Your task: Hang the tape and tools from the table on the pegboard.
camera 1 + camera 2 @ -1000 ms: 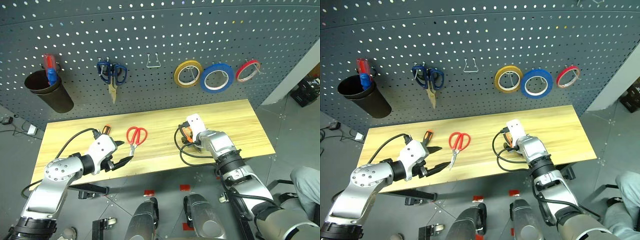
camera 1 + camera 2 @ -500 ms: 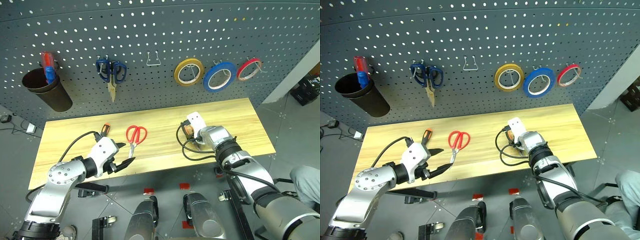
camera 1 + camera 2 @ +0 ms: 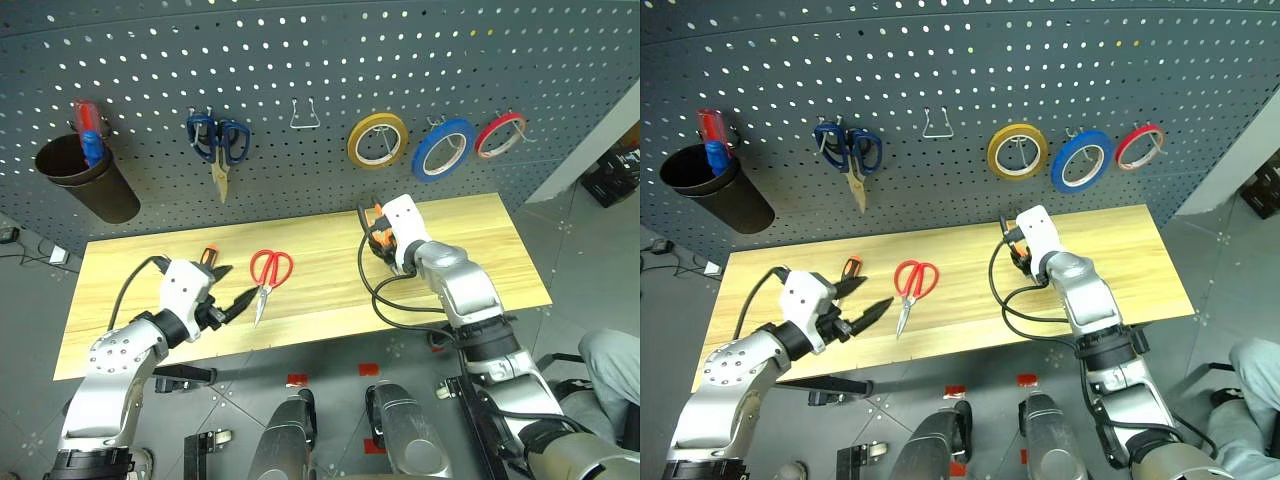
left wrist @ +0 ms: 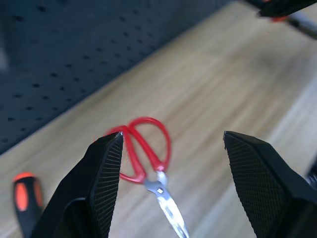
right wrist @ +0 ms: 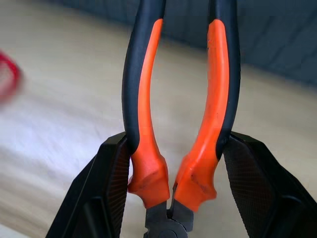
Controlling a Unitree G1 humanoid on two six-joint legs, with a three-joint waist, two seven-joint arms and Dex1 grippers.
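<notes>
My right gripper [image 3: 376, 238] is shut on the orange-handled pliers [image 5: 148, 99] and holds them above the table [image 3: 470, 245], just below the pegboard [image 3: 300, 50]. The pliers' handles stick out past my fingertips. My left gripper [image 3: 230, 290] hovers open over the table's near left side, pointing at the red-handled scissors [image 4: 143, 153], which lie flat just ahead of it. A screwdriver [image 3: 210, 257] with a black and orange-red handle lies on the wood left of the scissors. The blue tape [image 3: 441, 149] hangs on a pegboard hook.
On the pegboard hang blue-handled scissors [image 3: 218, 140], a yellow roll [image 3: 377, 141], a red roll [image 3: 497, 136] and a dark cup [image 3: 85, 180] holding a tool. A bare wire hook [image 3: 305, 115] sits between the blue-handled scissors and the yellow roll.
My right gripper has closed on the pliers and lifted them off the table toward the pegboard. My left gripper has turned more toward the red scissors.
</notes>
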